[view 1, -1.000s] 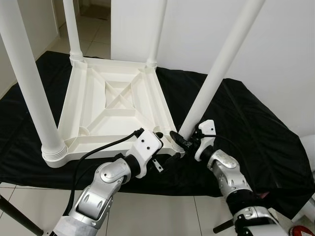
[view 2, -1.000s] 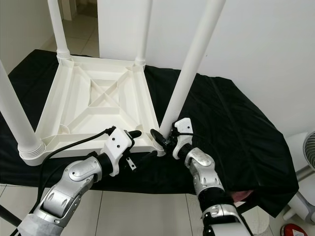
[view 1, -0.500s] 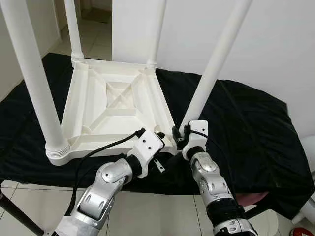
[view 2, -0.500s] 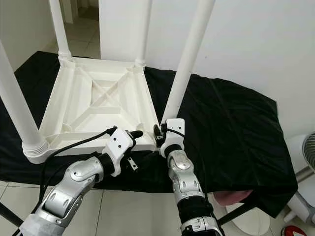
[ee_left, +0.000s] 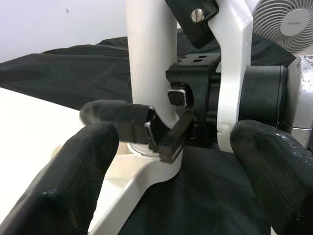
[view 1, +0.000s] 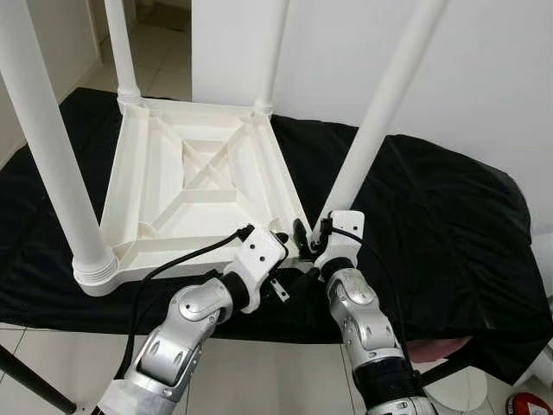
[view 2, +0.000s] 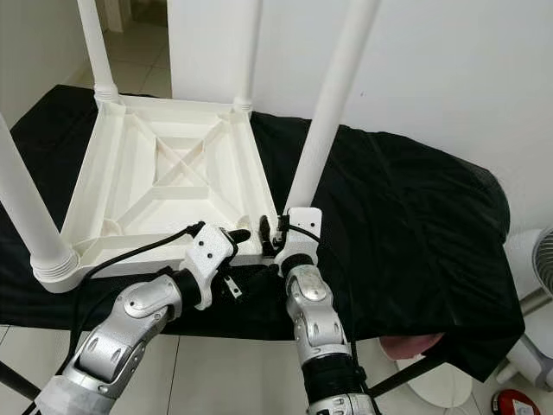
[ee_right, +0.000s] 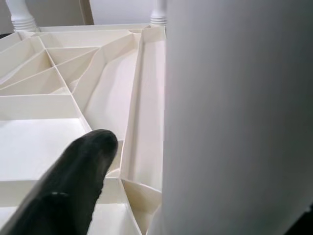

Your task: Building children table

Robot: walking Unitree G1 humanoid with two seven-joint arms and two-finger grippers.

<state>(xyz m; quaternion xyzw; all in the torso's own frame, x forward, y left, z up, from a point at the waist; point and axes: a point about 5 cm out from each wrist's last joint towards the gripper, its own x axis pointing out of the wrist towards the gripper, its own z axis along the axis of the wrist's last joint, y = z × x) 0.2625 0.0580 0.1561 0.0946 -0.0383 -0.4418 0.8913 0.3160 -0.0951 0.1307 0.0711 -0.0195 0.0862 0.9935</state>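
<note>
I see the white children's table (view 1: 199, 186) lying upside down on a black cloth (view 1: 432, 216), its ribbed underside facing up and four round legs standing from the corners. My right hand (view 1: 304, 242) is at the base of the near right leg (view 1: 380, 117), which leans away from the frame. Its fingers (ee_left: 115, 113) are open at that leg just above its socket; through the right wrist camera the leg sits right against the hand, with one black finger (ee_right: 73, 181) beside it over the frame's ribs. My left hand (view 1: 281, 242) hovers just beside the right one, at the same corner, fingers spread and holding nothing.
</note>
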